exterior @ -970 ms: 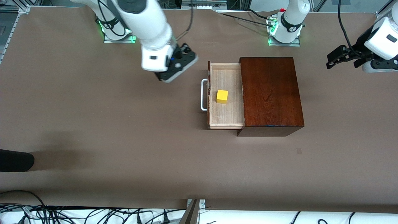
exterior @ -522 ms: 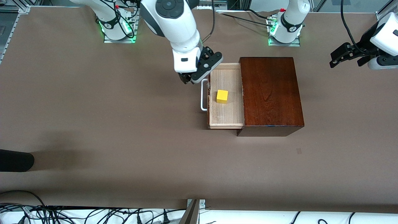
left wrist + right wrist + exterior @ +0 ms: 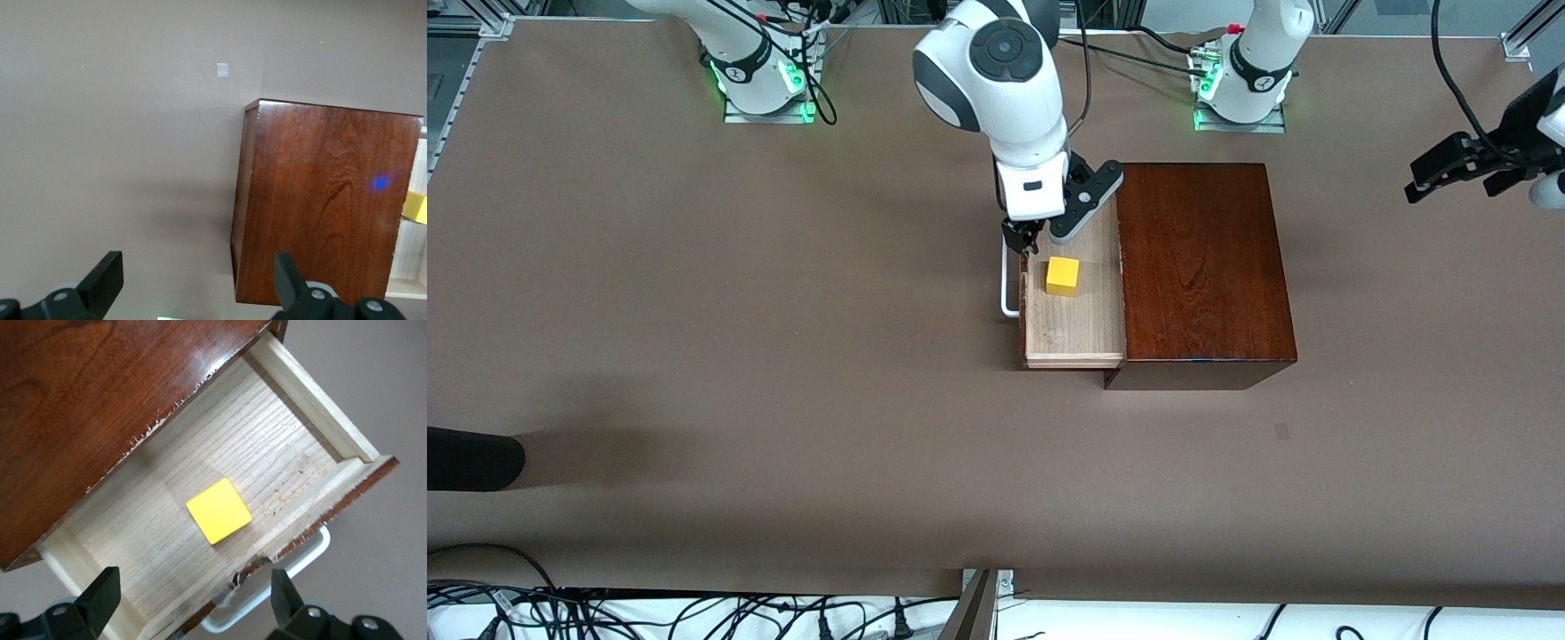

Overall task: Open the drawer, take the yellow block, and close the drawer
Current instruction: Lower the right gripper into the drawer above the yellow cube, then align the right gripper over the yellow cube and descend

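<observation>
A: What does the right wrist view add?

B: It looks straight down into the drawer [image 3: 220, 520]: bare wood-grain floor, chipped front edge, and the yellow block [image 3: 219, 511] lying flat about mid-floor, touching no wall. The front view shows what that one cannot: the right end effector [image 3: 1040, 233] hanging over the drawer's end nearer the robots' bases, fingers spread wide, holding nothing.

A: Which way does the drawer point?

B: It stands pulled out of the mahogany box [image 3: 1200, 267] toward the right arm's end of the counter [image 3: 694, 356], white handle [image 3: 1009, 284] leading. Its long axis runs parallel to the box's front. The block is a cube, so it has no long axis.

A: And the left arm?

B: It waits. The left end effector [image 3: 1458, 169] hangs over bare counter at its own end, fingers wide and empty. Its wrist view shows the box top and only a sliver of yellow.
</observation>
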`<action>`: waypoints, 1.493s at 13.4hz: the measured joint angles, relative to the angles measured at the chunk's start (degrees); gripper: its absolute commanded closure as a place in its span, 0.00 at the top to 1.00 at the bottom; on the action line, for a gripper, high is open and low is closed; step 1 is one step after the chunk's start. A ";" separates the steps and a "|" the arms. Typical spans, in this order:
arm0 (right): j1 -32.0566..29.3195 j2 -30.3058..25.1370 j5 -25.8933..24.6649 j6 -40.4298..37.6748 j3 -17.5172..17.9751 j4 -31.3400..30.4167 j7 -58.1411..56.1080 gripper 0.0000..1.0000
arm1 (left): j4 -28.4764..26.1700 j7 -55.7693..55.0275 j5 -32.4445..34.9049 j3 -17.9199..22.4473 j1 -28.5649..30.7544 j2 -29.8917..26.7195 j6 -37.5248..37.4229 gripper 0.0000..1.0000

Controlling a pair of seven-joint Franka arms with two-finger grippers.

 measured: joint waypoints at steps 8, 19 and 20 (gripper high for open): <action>0.13 2.69 -4.54 1.91 -0.03 0.69 -4.80 1.00 | 0.33 0.20 -0.87 0.04 0.51 1.36 2.81 1.00; 2.28 8.21 -4.93 7.23 0.07 0.80 -5.32 1.00 | 0.34 0.20 -0.88 0.04 0.82 2.33 3.15 1.00; 2.28 8.34 -4.94 7.23 0.07 0.80 -5.54 1.00 | 0.34 0.20 -0.88 0.04 0.83 2.42 3.41 1.00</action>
